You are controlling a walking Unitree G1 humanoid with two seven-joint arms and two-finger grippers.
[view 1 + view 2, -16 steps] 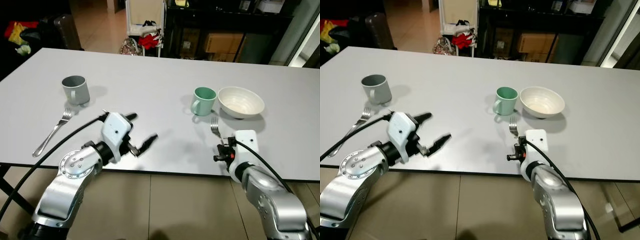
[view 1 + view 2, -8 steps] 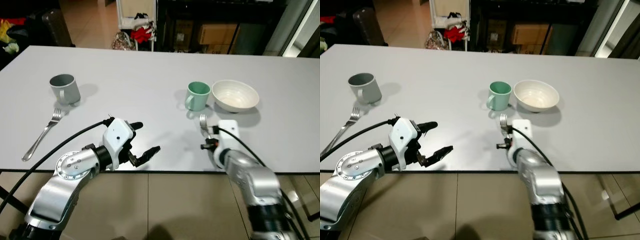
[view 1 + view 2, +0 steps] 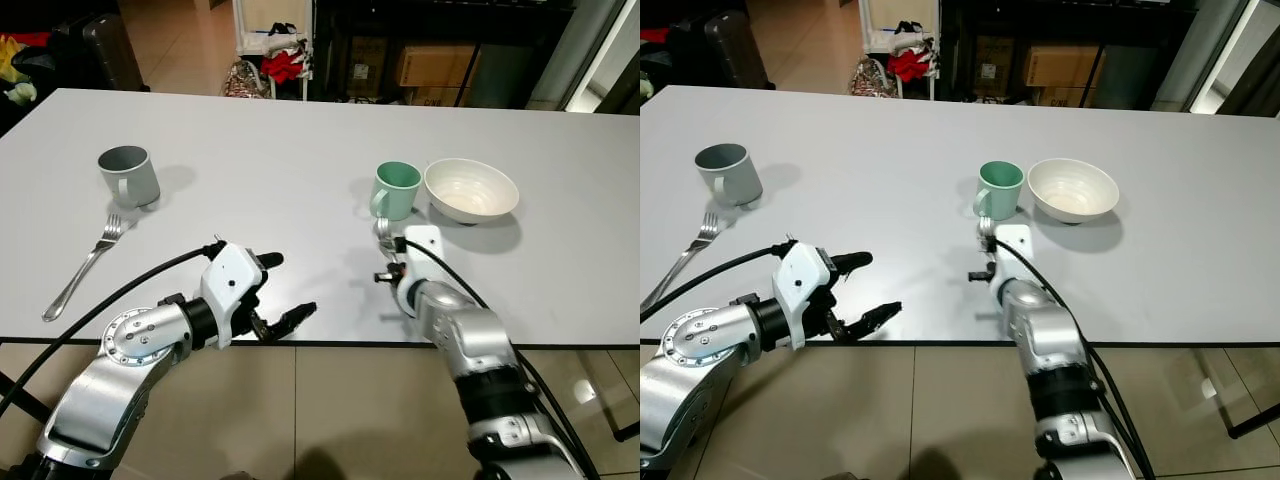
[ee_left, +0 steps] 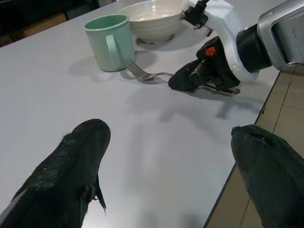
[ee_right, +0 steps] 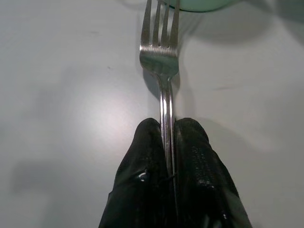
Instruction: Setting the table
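My right gripper [image 5: 166, 133] is shut on the handle of a silver fork [image 5: 160, 57], low over the white table [image 3: 250, 150]. The tines reach the base of the green mug [image 3: 400, 188], with a white bowl [image 3: 470, 190] just to the mug's right. In the left wrist view the fork [image 4: 142, 75] is held just above the table beside the mug [image 4: 110, 42]. My left gripper [image 3: 285, 290] hovers open over the table's near edge, with nothing between its fingers. Far left stand a grey mug [image 3: 128, 175] and a second fork [image 3: 85, 268] lying in front of it.
The table's front edge [image 3: 330, 343] runs just below both grippers, with tiled floor beneath. Behind the table stand dark shelves with cardboard boxes [image 3: 430, 70] and a white rack with clothes [image 3: 275, 65].
My right gripper has carried the fork left and forward, bringing the tines up beside the green mug. The left gripper has drifted slightly back toward the table edge, still open. The camera shifted too.
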